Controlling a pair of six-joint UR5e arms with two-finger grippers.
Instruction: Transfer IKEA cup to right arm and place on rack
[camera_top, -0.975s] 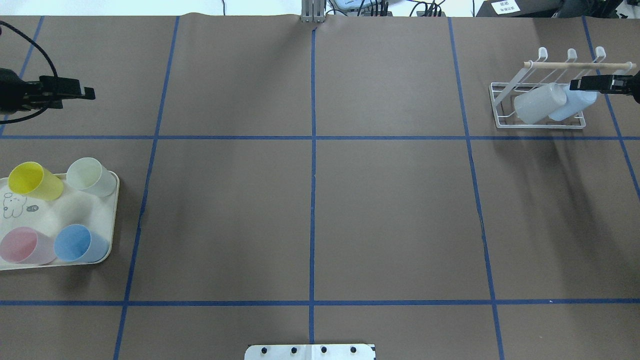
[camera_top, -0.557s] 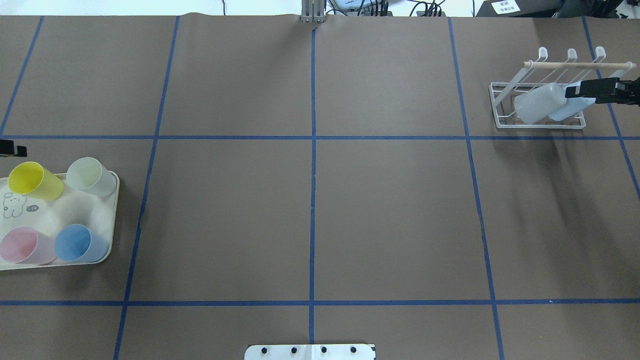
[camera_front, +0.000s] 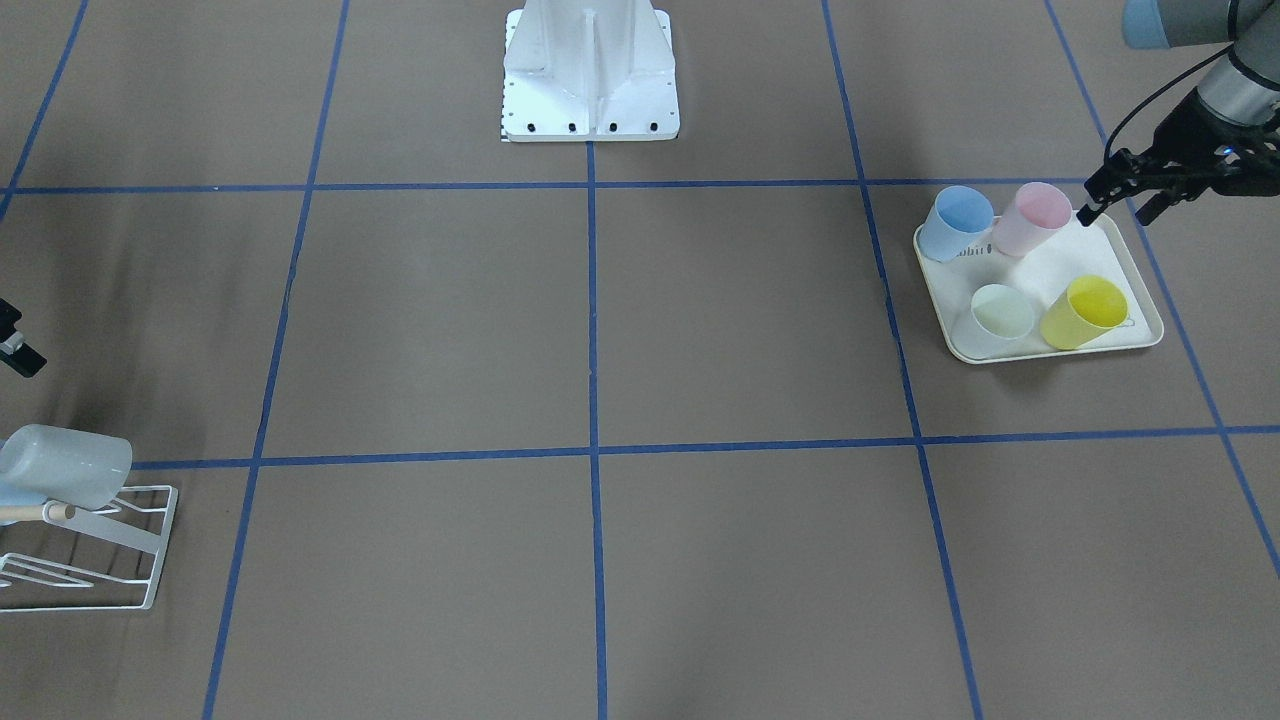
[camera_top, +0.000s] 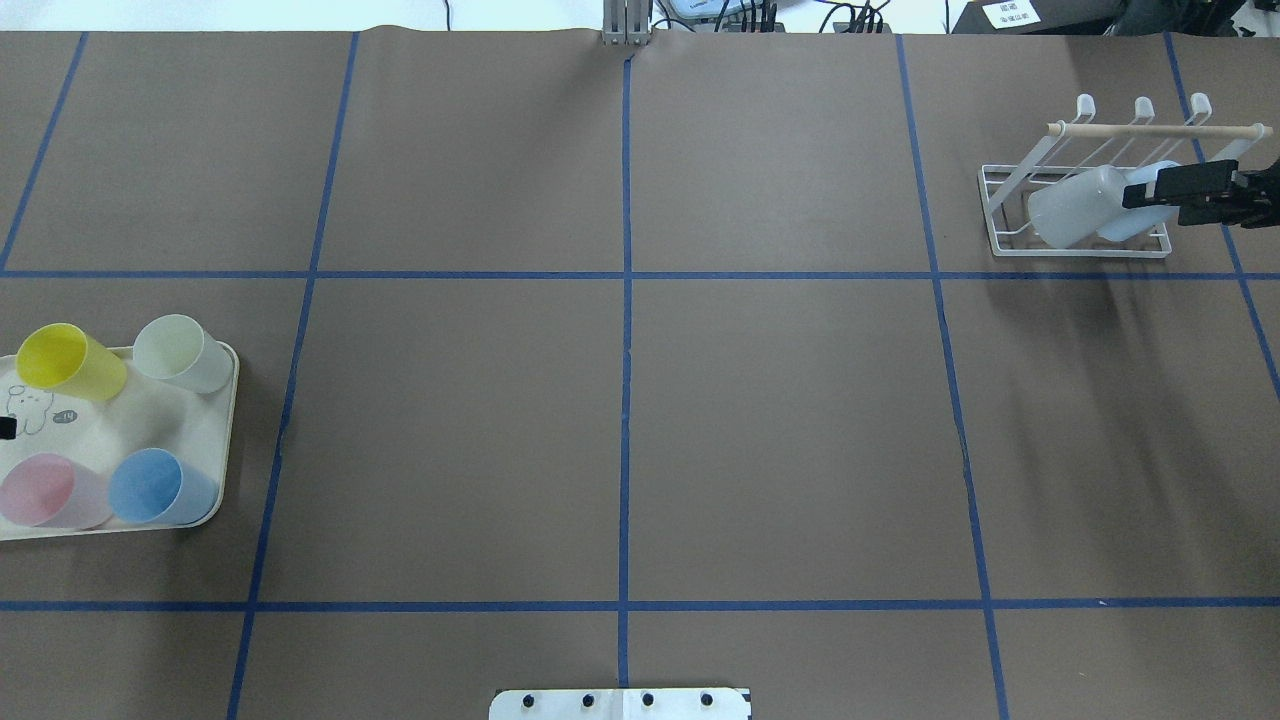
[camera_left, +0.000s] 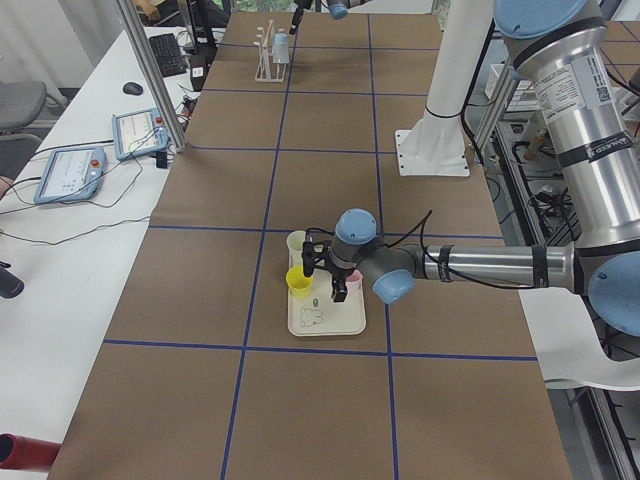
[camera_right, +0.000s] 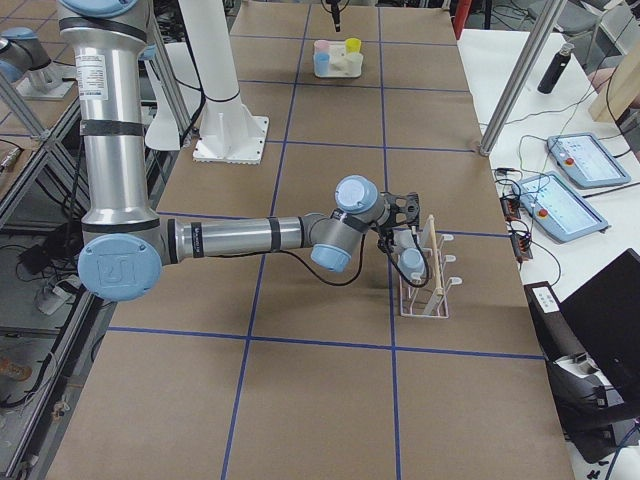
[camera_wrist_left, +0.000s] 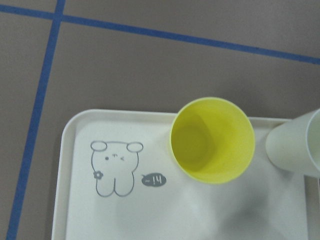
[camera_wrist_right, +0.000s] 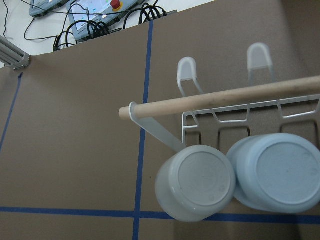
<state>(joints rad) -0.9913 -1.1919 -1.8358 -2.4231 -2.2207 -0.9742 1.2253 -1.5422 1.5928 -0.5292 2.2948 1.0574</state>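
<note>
Since a second ago the left gripper (camera_front: 1112, 213) has come down the table's left edge toward the robot's side and now hangs over the tray (camera_top: 100, 445), fingers spread wide with nothing in them. The right gripper (camera_top: 1135, 193) only slid a touch inward at the rack (camera_top: 1022, 168). The table (camera_top: 780, 420) is brown paper gridded with blue tape (camera_top: 625, 400), and there's a white bench with pendants (camera_right: 560, 205) alongside. The tray sits at the left edge and the rack near the far right corner, well apart, with a wide stretch of paper between them. The yellow cup (camera_top: 65, 362), pale cup (camera_top: 180, 352), pink cup (camera_top: 50, 492) and blue cup (camera_top: 160, 487) stand two by two toward one end of the tray. A grey cup (camera_wrist_right: 196, 182) and a light blue cup (camera_wrist_right: 275, 172) hang on the rack under the dowel (camera_wrist_right: 220, 101). Both forearms reach out low and level. The right gripper is wide open.
</note>
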